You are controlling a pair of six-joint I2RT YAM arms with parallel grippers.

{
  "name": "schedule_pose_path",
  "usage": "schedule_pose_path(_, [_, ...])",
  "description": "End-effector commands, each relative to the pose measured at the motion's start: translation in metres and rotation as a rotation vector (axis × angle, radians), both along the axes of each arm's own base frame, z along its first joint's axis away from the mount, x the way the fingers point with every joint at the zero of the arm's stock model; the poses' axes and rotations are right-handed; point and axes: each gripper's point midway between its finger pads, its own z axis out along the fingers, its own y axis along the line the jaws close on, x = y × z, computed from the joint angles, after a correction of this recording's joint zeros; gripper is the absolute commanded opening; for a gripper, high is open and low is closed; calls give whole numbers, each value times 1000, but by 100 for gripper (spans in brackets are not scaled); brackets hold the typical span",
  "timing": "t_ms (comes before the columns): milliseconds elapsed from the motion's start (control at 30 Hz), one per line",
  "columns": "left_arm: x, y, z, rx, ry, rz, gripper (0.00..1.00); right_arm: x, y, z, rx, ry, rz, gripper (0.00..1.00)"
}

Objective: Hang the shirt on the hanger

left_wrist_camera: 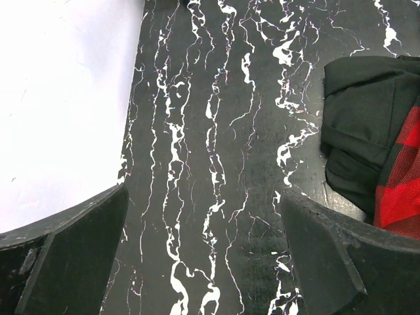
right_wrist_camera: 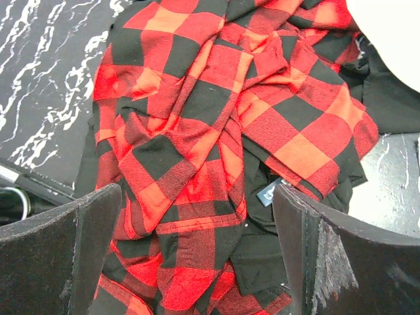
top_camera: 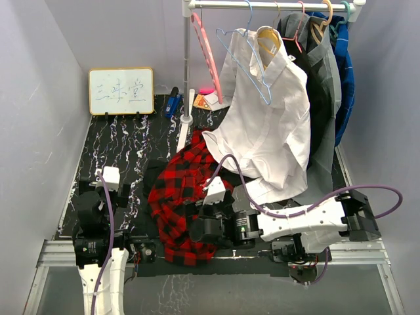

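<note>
Shirt, red-and-black plaid, is seen crumpled in a heap on the near middle of the black white-veined table, just right of the left arm and directly under the right arm's wrist. The right gripper is held wide open above the near part of the heap; plaid folds fill the gap between its fingers, but nothing is clamped, and whether the fingertips touch the cloth cannot be told. A small pale label is visible among the folds in the right wrist view.

The left gripper is also spread wide and holds nothing. Only bare tabletop is seen between its fingers, with a black fold of the shirt and a strip of plaid lying at its right side.

Farther back, the far end of the shirt is overlapped by the hem of a white dress shirt, which hangs from a rail at the far right. The hanger, thin light-blue wire, is hooked on that rail and rests against the front of the white shirt, well apart from the plaid one. A pink hanger hangs to its left and dark garments to its right. A small whiteboard is propped at the far left edge of the table.
</note>
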Motion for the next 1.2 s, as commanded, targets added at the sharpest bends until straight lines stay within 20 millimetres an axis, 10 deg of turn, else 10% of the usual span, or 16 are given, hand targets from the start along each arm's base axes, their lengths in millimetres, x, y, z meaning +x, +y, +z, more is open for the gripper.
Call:
schedule_pose_path(0, [0,2,-1,5,-12,12,98,-5,23,41,126,-71,123,99])
schedule_pose_path(233, [0,3,-4,6,-1,15,98,-4,9,74,241,-198,232,99])
schedule_pose_path(667, [0,1,-4,13,-14,4,98,-60,40,-13,107,44,536,99])
schedule_pose_path(1167, [2,-2,-13,6,61,-19,98,-24,53,-66,-29,87,392,98])
